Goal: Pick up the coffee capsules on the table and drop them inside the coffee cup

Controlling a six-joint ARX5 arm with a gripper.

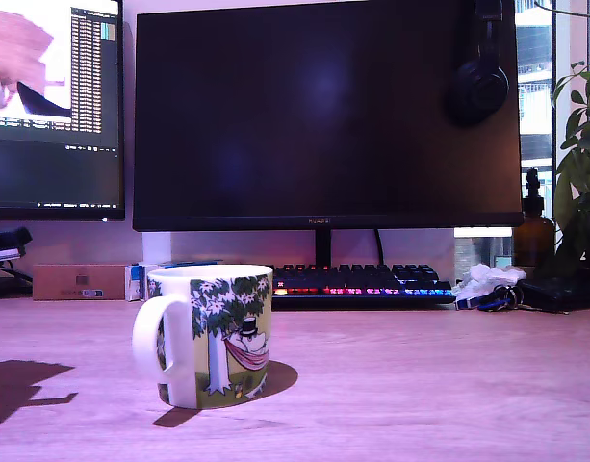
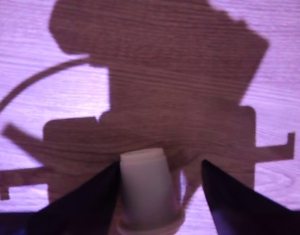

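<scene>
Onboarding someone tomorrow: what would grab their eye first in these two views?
In the exterior view, the printed white mug stands alone on the wooden desk, ahead of a big dark monitor and a rainbow-lit keyboard. In the wrist view, a pale capsule sits between the gripper fingers, touching one, above the arm's large shadow.

Wooden desk point(image 1: 420, 385) under pinkish-purple light. At the back, large dark monitor point(image 1: 323, 111) on a stand, headphones point(image 1: 479, 77) hung over its upper corner at the exterior view's right. Second screen point(image 1: 52, 106) at the exterior view's left, lit with text and windows. Below the main monitor, keyboard point(image 1: 357, 282) with rainbow backlighting. Cardboard box point(image 1: 80, 281) and small blue-and-white box point(image 1: 136, 281) against the wall. Toward the exterior view's right: crumpled white tissue point(image 1: 484, 281), keys point(image 1: 501, 298), brown pump bottle point(image 1: 532, 231), leafy plant point(image 1: 581, 154).
</scene>
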